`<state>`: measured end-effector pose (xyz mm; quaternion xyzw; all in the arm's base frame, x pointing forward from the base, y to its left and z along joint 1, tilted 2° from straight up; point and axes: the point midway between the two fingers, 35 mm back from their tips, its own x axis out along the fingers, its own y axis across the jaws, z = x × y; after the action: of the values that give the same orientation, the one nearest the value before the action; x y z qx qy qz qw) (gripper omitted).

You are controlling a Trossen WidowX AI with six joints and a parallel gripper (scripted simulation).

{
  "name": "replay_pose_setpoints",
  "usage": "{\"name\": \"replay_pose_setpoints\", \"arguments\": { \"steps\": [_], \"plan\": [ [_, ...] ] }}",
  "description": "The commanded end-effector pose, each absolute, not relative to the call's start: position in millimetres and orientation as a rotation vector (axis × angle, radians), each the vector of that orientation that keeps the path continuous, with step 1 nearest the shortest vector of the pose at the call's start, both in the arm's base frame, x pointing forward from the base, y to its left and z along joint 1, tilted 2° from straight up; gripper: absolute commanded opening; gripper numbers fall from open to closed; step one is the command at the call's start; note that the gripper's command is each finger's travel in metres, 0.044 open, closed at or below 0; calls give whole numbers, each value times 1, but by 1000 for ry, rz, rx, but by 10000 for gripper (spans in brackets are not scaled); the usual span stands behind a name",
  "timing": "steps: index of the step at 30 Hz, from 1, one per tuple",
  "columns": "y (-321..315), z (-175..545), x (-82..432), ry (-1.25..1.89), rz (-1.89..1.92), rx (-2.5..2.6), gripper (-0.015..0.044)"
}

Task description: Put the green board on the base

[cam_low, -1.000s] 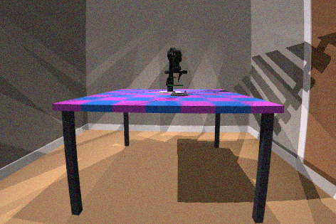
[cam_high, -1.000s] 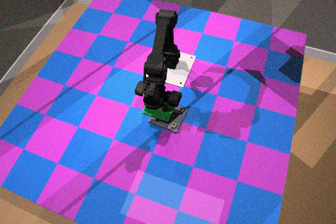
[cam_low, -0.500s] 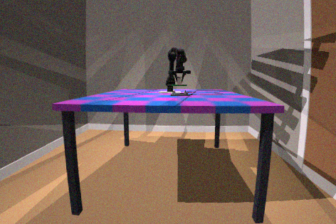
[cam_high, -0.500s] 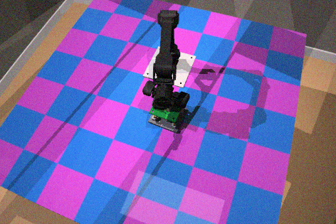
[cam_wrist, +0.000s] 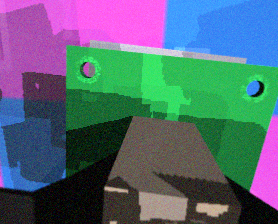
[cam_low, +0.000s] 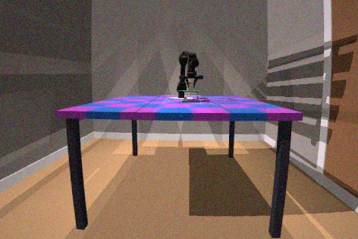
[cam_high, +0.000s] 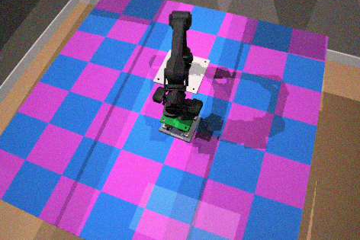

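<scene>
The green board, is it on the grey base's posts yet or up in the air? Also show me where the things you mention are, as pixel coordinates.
Up in the air: the outside view shows a gap between the green board (cam_high: 176, 123) (cam_low: 190, 91) (cam_wrist: 165, 95) and the grey base (cam_high: 173, 134) (cam_low: 191, 101).

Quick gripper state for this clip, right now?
Gripper: shut on the green board, held above the grey base.

Desk (cam_high: 236, 159) (cam_low: 179, 116): blue-and-magenta checkered top, dark legs | directly on it: grey base (cam_high: 175, 136) (cam_low: 190, 101) with posts, lying flat | also on it: white plate (cam_high: 201, 73) (cam_low: 175, 98) with small dark holes near its corners, under the arm in the overhead view | base and plate: near each other, apart
</scene>
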<state>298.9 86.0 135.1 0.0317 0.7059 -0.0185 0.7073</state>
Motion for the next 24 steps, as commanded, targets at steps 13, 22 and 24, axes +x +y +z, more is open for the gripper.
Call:
{"name": "replay_pose_setpoints", "arguments": {
  "steps": [13, 22, 24],
  "plan": [
    [88, 116, 297, 1570, -57, 85, 0],
    [88, 105, 297, 1570, -55, 84, 0],
    [88, 105, 297, 1569, -54, 83, 0]
  ]
}}
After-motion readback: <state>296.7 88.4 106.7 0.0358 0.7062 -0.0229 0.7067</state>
